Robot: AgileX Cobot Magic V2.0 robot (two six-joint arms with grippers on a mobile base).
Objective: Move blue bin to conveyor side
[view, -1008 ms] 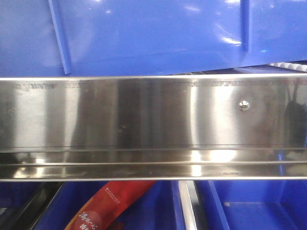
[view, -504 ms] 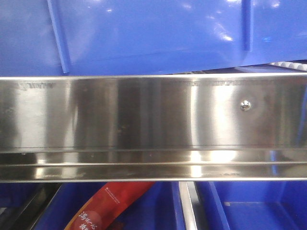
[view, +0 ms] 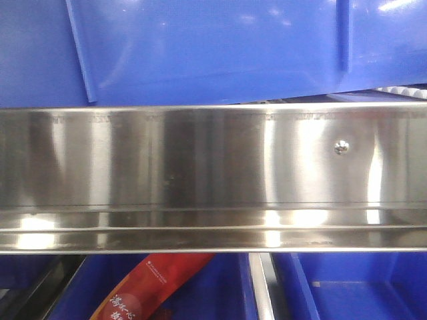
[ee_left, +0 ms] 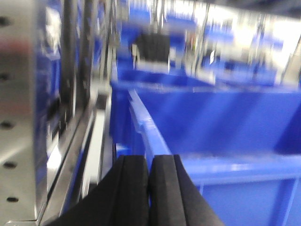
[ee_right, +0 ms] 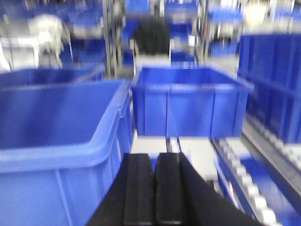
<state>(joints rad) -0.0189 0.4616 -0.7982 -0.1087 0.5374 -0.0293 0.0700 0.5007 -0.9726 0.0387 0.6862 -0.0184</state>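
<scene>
The blue bin (view: 213, 47) fills the top of the front view, its ribbed wall tilted above a steel rail. In the left wrist view its rim (ee_left: 141, 117) runs down into my left gripper (ee_left: 149, 157), which is shut on the rim at the bin's near left corner. The bin's inside (ee_left: 211, 127) lies to the right. In the right wrist view the bin (ee_right: 56, 122) stands at the left. My right gripper (ee_right: 154, 155) is shut just beside its right corner, with nothing seen between the fingers. Conveyor rollers show at the lower right of that view. Both wrist views are blurred.
A stainless steel rail (view: 200, 160) crosses the front view. Under it are lower blue bins (view: 347, 287), one with a red packet (view: 153, 287). Another blue bin (ee_right: 188, 108) stands ahead of the right gripper, rollers (ee_right: 254, 188) at its right; a perforated steel plate (ee_left: 19, 117) is at the left of the left wrist view.
In the front view the blue bin's wall has hardly moved, its left rib ending at the same height. Reflections on the steel rail have moved.
</scene>
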